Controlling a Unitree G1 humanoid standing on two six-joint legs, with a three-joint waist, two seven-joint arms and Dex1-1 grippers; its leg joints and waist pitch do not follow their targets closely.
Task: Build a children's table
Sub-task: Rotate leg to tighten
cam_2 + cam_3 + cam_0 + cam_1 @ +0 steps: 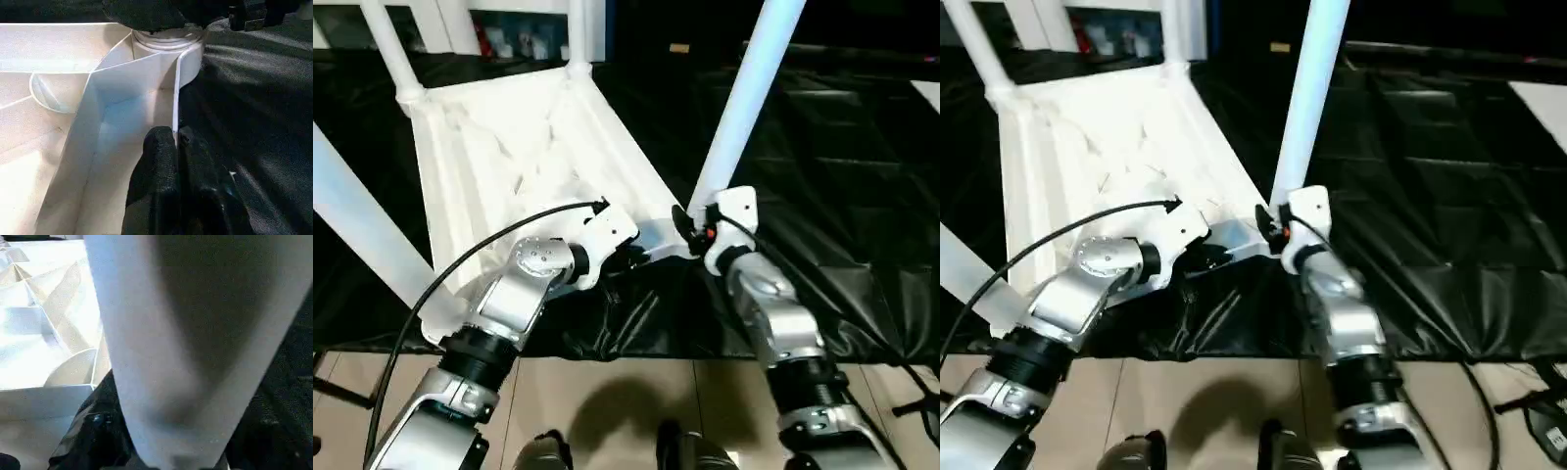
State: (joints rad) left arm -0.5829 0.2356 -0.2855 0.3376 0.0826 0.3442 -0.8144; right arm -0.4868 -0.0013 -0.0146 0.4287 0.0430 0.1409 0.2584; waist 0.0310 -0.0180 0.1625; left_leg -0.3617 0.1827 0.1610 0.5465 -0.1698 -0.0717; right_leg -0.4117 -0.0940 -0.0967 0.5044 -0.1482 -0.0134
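Observation:
The children's table lies upside down on a black cloth, its ribbed white top (509,147) facing up. Its white tube legs stand up from the corner sockets, one at the far left (391,49) and one at the far right (576,34). My left gripper (176,142) is shut on the thin rim wall (188,63) of the top, close to the near right socket (166,41). My right gripper (690,227) is closed around the base of the near right leg (744,108), just above that socket. That leg (186,333) stands right in front of the right wrist camera.
Black cloth (822,147) covers the ground under and to the right of the table. Tan floor (607,392) begins at its near edge, by my feet. A white cabinet (519,39) stands behind the table. A cable (915,401) lies at the lower right.

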